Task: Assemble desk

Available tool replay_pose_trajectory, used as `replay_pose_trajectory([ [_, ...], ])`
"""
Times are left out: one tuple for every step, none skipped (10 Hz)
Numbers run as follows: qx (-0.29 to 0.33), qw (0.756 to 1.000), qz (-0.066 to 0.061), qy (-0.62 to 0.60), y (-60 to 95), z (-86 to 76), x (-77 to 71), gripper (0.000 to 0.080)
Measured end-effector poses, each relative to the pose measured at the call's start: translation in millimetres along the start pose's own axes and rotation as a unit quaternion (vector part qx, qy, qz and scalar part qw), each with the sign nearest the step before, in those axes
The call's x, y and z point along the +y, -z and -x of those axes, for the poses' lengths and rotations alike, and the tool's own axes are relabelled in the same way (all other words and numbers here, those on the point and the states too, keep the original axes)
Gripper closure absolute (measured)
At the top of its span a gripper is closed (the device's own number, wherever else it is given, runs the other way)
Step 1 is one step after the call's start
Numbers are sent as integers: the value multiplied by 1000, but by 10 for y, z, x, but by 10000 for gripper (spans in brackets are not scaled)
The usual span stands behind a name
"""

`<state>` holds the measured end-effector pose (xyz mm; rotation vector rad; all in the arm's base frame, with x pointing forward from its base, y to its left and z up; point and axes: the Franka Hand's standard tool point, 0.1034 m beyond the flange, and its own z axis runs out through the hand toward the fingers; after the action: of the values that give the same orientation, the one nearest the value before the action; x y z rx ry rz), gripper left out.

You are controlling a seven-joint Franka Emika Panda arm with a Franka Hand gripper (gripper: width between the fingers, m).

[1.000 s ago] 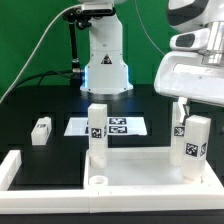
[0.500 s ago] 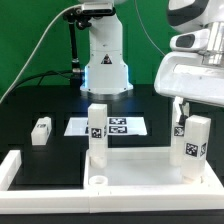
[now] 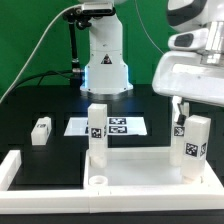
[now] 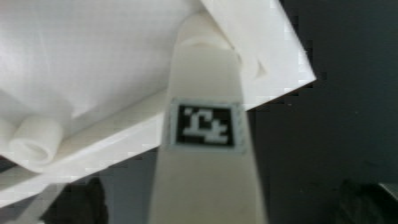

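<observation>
The white desk top (image 3: 140,165) lies at the front of the table, and in the wrist view it is the wide white tray (image 4: 89,70). Three tagged legs stand upright in it: one (image 3: 97,135) near the middle, two (image 3: 192,148) on the exterior view's right. My gripper (image 3: 188,118) hangs over one of those right legs (image 4: 210,120), its jaws straddling the leg's top. Dark gaps show on both sides of the leg, so the gripper is open. A fourth leg (image 3: 41,131) lies loose on the black table at the exterior view's left.
The marker board (image 3: 108,126) lies flat behind the desk top. The arm's white base (image 3: 103,60) stands at the back. A white border bar (image 3: 10,170) runs along the exterior view's left, and a green curtain closes the back.
</observation>
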<state>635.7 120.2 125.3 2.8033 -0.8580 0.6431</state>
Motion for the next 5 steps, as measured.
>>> replay_pose_trajectory([
  [-9,1000,-8,-16,24,-118,64,151],
  [-45,999,-3,-23,19,-216,197,151],
  [-98,994,-4,-52,26,-310,274,151],
  [-120,989,-19,-81,29,-393,257,151],
  [-158,982,-19,-99,29,-390,287,151],
])
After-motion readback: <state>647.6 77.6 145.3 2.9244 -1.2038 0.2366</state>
